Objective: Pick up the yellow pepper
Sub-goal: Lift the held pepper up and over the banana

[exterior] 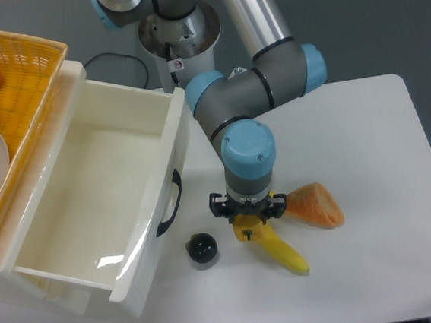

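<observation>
Yellow pepper (244,227) is clamped in your gripper (248,218) over the banana (281,248), around the middle of the desk; it is already lifted clear.

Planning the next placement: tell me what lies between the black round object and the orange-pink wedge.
In the camera view, the hand holding the yellow pepper and the banana sit between the black round object and the wedge.

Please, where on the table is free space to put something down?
Free: the table's right side beyond the orange-pink wedge, and its front strip below the banana. Crowded: around the end effector with the yellow pepper, and the black object.
</observation>
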`<control>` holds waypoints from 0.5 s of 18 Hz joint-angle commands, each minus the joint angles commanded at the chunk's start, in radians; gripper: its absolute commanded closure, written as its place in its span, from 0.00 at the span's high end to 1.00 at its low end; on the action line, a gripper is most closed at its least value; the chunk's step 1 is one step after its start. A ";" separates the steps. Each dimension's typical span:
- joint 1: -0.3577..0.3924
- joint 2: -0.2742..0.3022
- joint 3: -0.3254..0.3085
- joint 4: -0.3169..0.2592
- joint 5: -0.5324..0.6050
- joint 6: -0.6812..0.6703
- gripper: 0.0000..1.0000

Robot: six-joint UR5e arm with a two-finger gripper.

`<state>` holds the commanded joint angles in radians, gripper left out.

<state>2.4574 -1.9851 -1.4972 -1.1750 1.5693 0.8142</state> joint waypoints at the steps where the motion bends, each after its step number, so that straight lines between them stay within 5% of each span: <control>1: 0.002 0.009 -0.002 -0.002 -0.003 0.025 0.33; 9: -0.012 0.081 -0.006 -0.040 -0.012 0.354 0.33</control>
<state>2.4452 -1.9037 -1.5032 -1.2148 1.5570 1.1684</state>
